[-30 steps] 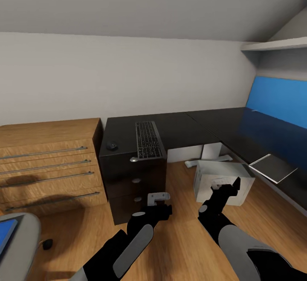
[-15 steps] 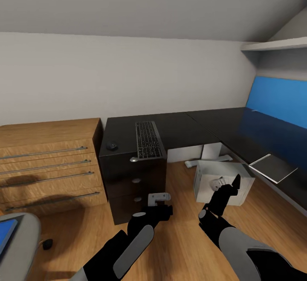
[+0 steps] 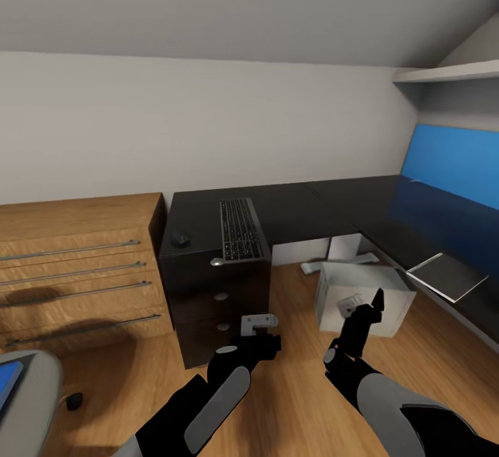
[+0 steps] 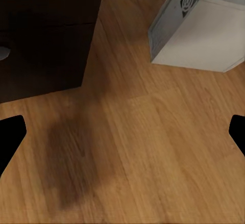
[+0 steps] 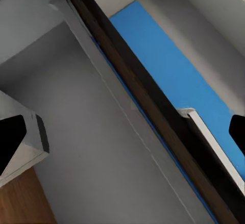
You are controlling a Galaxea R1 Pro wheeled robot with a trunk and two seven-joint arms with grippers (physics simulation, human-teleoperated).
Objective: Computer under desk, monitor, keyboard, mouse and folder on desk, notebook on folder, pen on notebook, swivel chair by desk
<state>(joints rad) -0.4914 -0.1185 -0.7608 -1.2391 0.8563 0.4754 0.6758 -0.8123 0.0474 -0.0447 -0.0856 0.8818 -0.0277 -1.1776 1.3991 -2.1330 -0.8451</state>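
The black L-shaped desk (image 3: 305, 209) runs along the wall and the blue panel. On its left end lie the keyboard (image 3: 240, 228) and the small black mouse (image 3: 181, 239). The grey notebook (image 3: 447, 275) overhangs the desk's near right edge. The light grey computer (image 3: 364, 296) (image 4: 204, 30) stands on the floor beside the desk leg. At the bottom left corner is the swivel chair (image 3: 31, 391) with the blue folder (image 3: 7, 381) on it. My left gripper (image 3: 258, 321) (image 4: 122, 132) hangs open over the floor. My right gripper (image 3: 360, 302) (image 5: 122, 137) is open in front of the computer. The monitor and pen are out of view.
A light wood cabinet (image 3: 76, 263) with long metal handles stands left of the black drawer unit (image 3: 218, 297) (image 4: 46, 30). A grey shelf (image 3: 450, 72) sits under the sloped ceiling at the right. Wood floor (image 3: 291, 387) lies between me and the desk.
The right gripper has turned a little. The view has shifted slightly, so less of the chair shows at the bottom left. The left gripper has hardly moved.
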